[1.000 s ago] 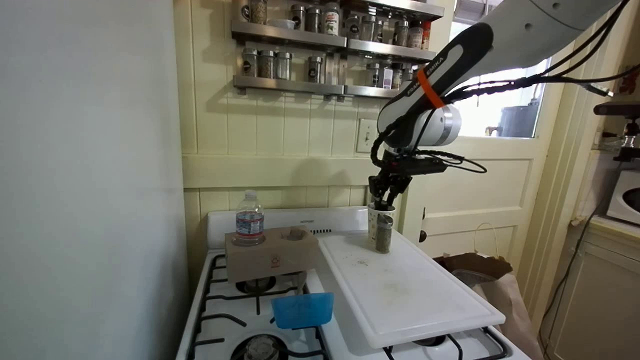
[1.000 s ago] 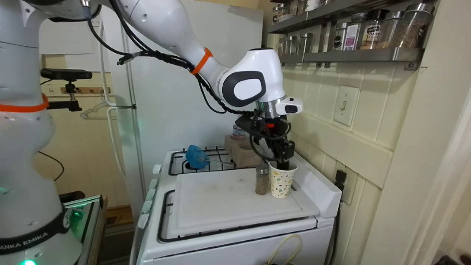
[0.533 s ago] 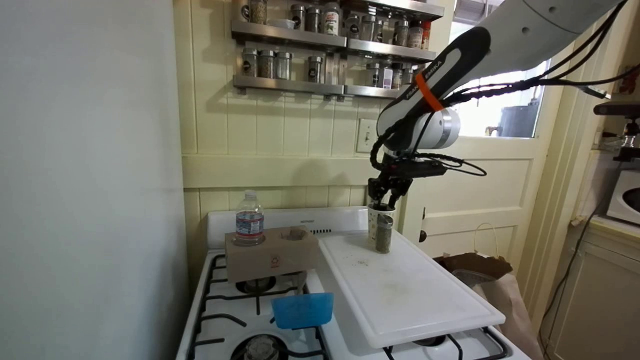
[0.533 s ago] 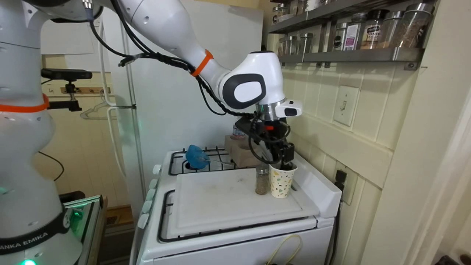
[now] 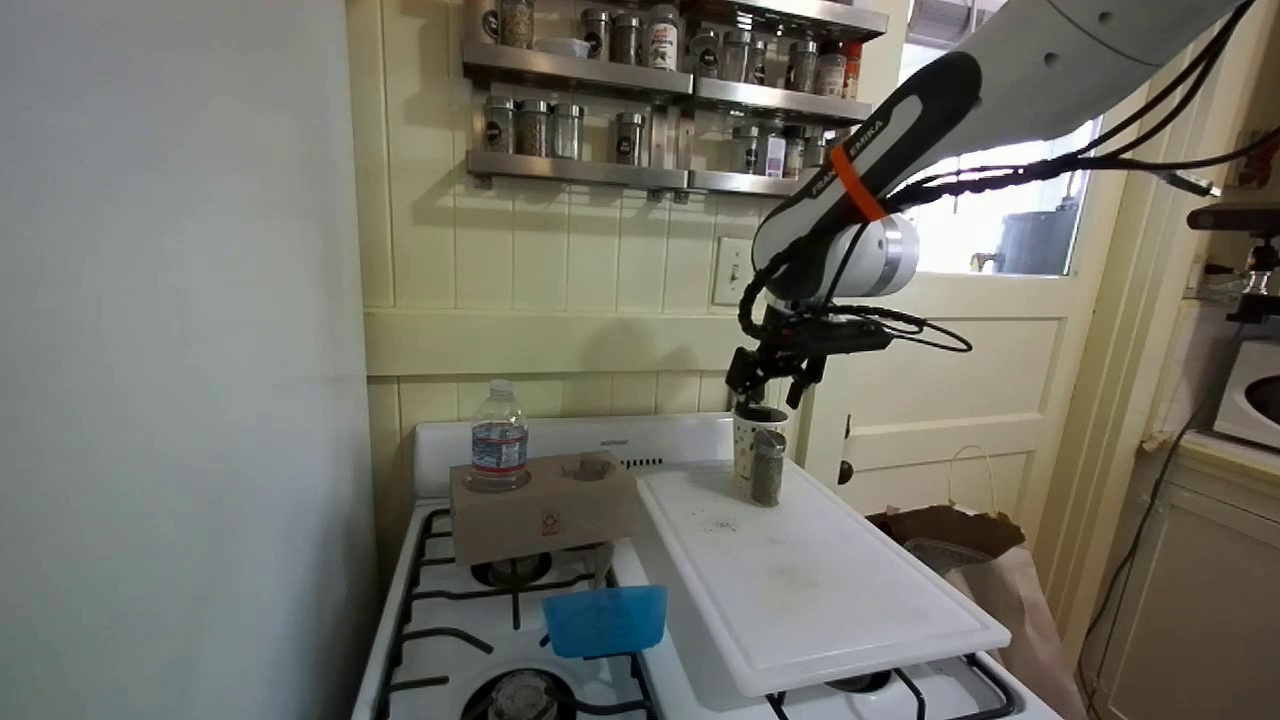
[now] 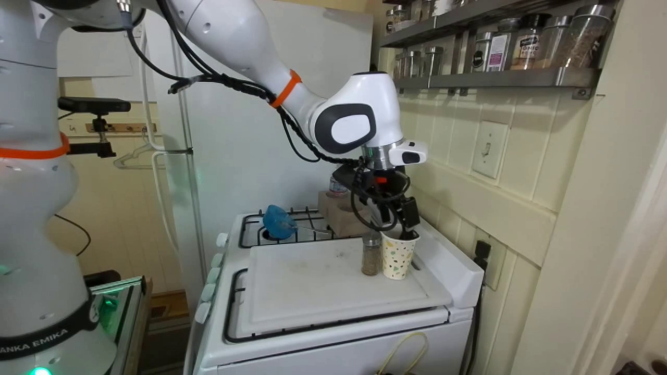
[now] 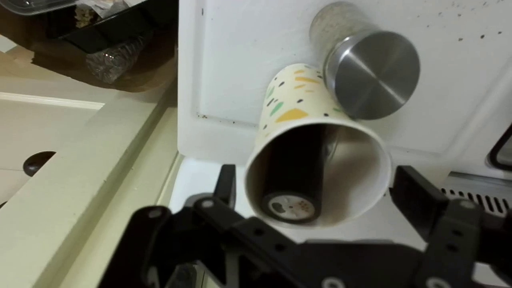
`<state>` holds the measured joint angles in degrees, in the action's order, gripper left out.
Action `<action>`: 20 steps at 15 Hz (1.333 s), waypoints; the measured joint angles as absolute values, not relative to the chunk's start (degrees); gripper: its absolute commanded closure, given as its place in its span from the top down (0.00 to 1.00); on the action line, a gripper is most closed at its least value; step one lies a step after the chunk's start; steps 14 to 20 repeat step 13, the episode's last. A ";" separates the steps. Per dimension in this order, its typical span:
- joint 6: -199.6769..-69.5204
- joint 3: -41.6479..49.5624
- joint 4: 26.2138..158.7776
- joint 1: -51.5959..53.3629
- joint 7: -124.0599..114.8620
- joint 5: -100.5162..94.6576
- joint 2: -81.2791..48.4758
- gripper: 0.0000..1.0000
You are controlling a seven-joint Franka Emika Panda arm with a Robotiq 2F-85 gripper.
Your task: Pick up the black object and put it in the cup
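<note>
The cup is a cream paper one with coloured specks, upright on the white cutting board. Inside it leans the black object, a dark cylinder whose pale, pierced round end faces the camera in the wrist view. It rests toward one side of the cup's wall; its lower part is hidden. My gripper stands open just over the cup, its fingers spread to either side of the rim and apart from the black object. In both exterior views the gripper hangs at the cup's mouth.
A spice jar with a steel lid stands right beside the cup. Behind is the stove's raised back panel and the wall. A cardboard box bearing a clear bottle and a blue scoop-like item occupy the burners.
The fingers were partly closed at the cup's mouth and have spread apart, letting go of the black object in the cup. The cup has shifted very slightly. The arm has barely moved.
</note>
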<state>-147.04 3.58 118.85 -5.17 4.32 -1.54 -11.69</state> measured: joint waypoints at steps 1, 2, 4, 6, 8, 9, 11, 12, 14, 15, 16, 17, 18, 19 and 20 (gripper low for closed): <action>-147.04 3.34 118.77 -5.11 4.32 -1.54 -11.51 1.00; -147.03 3.04 118.65 -4.96 4.32 -1.54 -11.16 1.00; -146.81 2.01 118.52 -4.30 4.73 -1.55 -9.25 1.00; -144.74 0.58 118.67 -3.11 5.63 -1.72 -5.58 1.00; -139.03 -0.41 118.94 -1.40 5.28 -4.28 -0.82 1.00; -135.74 -0.95 119.32 -0.54 4.60 -5.97 1.86 1.00; -129.96 -2.48 121.04 0.75 2.68 -9.19 7.29 1.00; -127.38 -3.52 122.35 1.13 0.68 -11.28 10.21 1.00; -125.09 -4.66 123.73 1.30 -1.94 -13.66 13.23 1.00; -125.09 -4.66 123.73 1.30 -1.94 -13.66 13.23 1.00; -125.09 -4.66 123.73 1.30 -1.94 -13.66 13.23 1.00; -125.09 -4.66 123.73 1.30 -1.94 -13.66 13.23 1.00; -125.09 -4.66 123.73 1.30 -1.94 -13.66 13.23 1.00; -125.09 -4.66 123.73 1.30 -1.94 -13.66 13.23 1.00; -125.09 -4.66 123.73 1.30 -1.94 -13.66 13.23 1.00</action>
